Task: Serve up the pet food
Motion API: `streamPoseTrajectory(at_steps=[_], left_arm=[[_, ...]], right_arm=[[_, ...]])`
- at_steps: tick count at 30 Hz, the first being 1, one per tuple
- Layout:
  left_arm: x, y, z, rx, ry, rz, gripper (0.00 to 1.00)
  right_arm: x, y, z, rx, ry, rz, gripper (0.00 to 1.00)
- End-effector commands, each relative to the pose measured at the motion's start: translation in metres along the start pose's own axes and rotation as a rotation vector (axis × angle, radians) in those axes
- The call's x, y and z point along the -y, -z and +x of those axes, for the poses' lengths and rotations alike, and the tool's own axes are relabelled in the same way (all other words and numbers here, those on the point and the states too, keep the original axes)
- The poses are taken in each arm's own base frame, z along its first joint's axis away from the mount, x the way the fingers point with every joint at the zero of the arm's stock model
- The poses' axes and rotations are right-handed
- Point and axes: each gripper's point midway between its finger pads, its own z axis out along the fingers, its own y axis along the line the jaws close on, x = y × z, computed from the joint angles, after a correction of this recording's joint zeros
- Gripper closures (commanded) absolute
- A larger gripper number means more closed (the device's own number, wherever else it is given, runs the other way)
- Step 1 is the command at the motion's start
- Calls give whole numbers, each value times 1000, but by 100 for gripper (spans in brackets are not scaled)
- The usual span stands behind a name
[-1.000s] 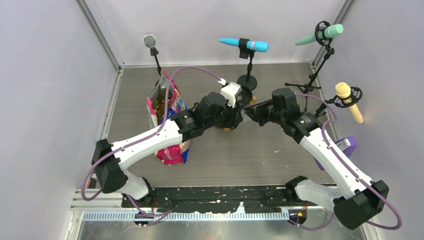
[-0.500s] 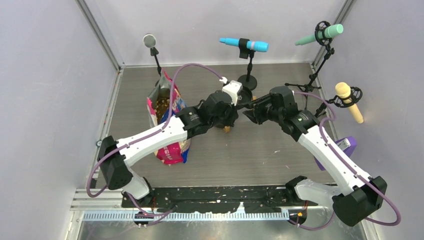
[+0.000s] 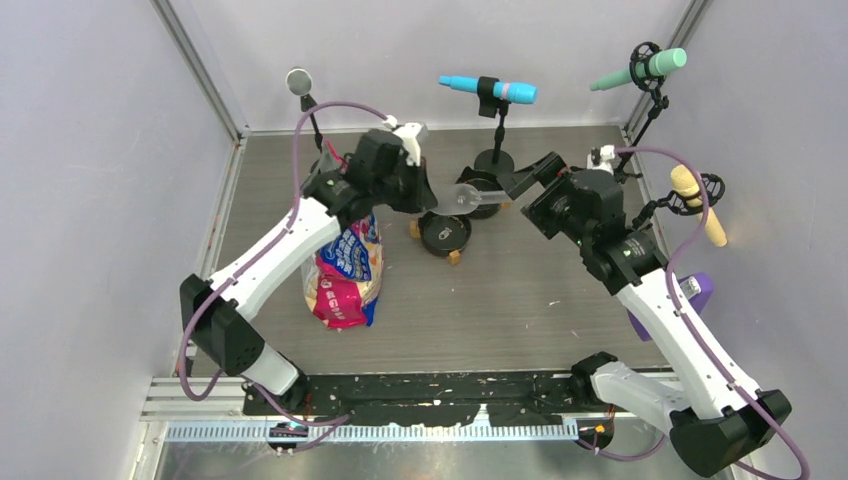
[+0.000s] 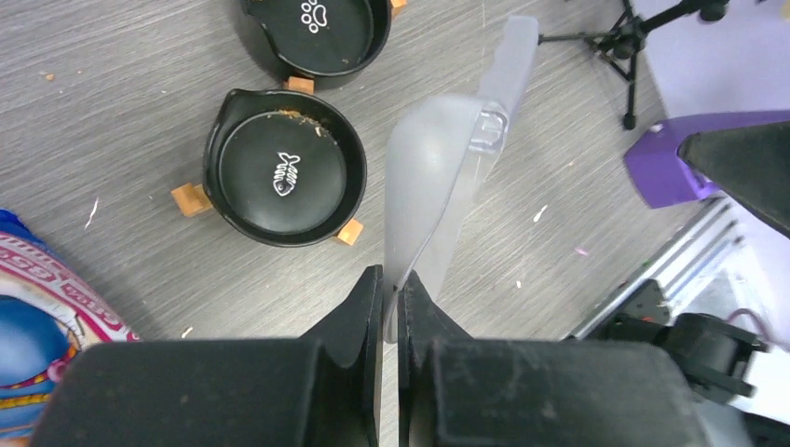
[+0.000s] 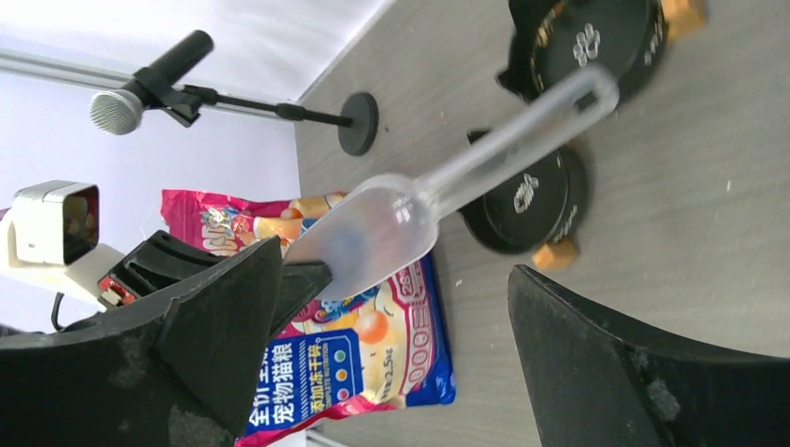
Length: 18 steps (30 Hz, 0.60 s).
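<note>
Your right hand [image 5: 401, 279] has just let go and stands wide; your left hand [image 4: 389, 298] now pinches the empty scoop [image 4: 429, 177] alone. The pet food bag [image 3: 345, 275] stands left of the bowls [image 4: 284, 172], so scoop next.

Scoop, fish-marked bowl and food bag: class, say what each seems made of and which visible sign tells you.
Scoop: likely translucent plastic; the floor shows dimly through it. Fish-marked bowl: black, semi-gloss, plastic or ceramic, unclear; its feet look like wood. Food bag: glossy printed plastic film, shiny and creased.
</note>
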Motion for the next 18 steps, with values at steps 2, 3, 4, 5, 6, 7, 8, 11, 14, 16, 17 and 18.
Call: streamPoseTrajectory(at_steps=[2,3,4,5,6,7,8,11,14,16,17,18], left_arm=[[27,79,-49,53,64,241,100],[28,89,-49,33,65,269,100],[26,98,-50,26,66,275,100],[24,105,-53,25,71,273,100],[24,113,-55,22,76,282,100],[23,119,-57,23,84,291,100],[22,125,-61,30,95,300,100],[26,142,-70,46,131,366,100],[29,159,-77,62,145,420,100],[34,172,-80,80,135,461,100],[37,177,-83,92,133,486,100],[40,182,-84,98,135,514,100]], right_arm=[[-45,7,-32,37,211,-227,1],[-47,7,-32,25,211,-230,1],[-56,6,-33,6,214,-246,1],[-58,6,-32,-11,217,-246,1],[-68,7,-32,-31,226,-273,0],[-73,7,-31,-44,229,-292,0],[-80,10,-33,-37,231,-313,0],[-100,12,-35,-40,244,-395,1],[-132,18,-34,-57,262,-544,3],[-151,24,-29,-90,264,-657,3],[-156,26,-23,-132,255,-700,3],[-166,30,-20,-146,265,-767,2]])
